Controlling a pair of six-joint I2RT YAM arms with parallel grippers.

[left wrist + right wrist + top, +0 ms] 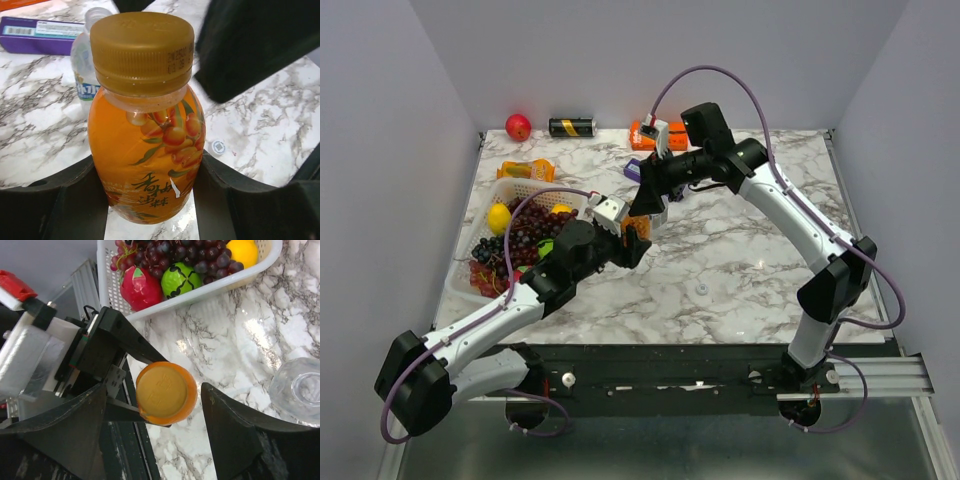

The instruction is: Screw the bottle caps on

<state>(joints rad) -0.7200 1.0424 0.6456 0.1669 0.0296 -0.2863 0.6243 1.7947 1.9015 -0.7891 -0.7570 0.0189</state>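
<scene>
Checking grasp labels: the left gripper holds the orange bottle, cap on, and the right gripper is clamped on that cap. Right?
No. The right gripper is not clamped on the cap: the right wrist view shows its jaws open, a gap on either side of it. The rest stands: the left gripper holds the orange bottle, cap on.

Cap (142,50) on bottle (147,150), another bottle (85,65) near it, basket (535,187) at table (740,260) left

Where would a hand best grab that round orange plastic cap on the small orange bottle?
By its ribbed side wall, from straight above. The round orange plastic cap faces up with its sides bare, since the left hand clamps the small orange bottle lower down; the right hand, open, straddles it.
</scene>
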